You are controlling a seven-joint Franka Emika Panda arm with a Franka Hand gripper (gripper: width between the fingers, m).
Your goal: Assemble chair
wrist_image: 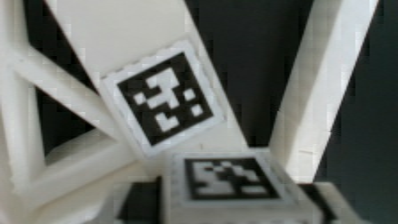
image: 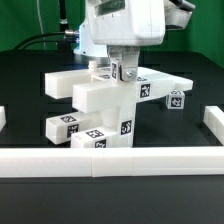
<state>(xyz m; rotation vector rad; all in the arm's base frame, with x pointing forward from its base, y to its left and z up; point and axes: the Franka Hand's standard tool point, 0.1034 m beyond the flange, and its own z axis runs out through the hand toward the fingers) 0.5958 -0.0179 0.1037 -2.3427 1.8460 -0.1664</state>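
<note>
The chair parts are chunky white pieces with black-and-white tags, clustered mid-table in the exterior view. A thick block [image: 98, 98] sits on an upright panel [image: 120, 128]. A long bar [image: 62, 83] sticks out toward the exterior view's left, and a flat panel [image: 160, 88] lies toward the right. A leg [image: 65, 125] lies low at the left. My gripper [image: 116, 72] is right above the cluster, shut on a small tagged block [wrist_image: 228, 178]. Dark fingers [wrist_image: 144, 190] flank that block in the wrist view [wrist_image: 228, 197]. A slanted tagged panel [wrist_image: 160, 90] lies below it.
A small tagged cube [image: 177, 99] stands alone at the exterior view's right. The long white border rail [image: 110, 161] runs along the front, with side pieces at the right [image: 212, 125] and left [image: 3, 118]. Cables hang at the back.
</note>
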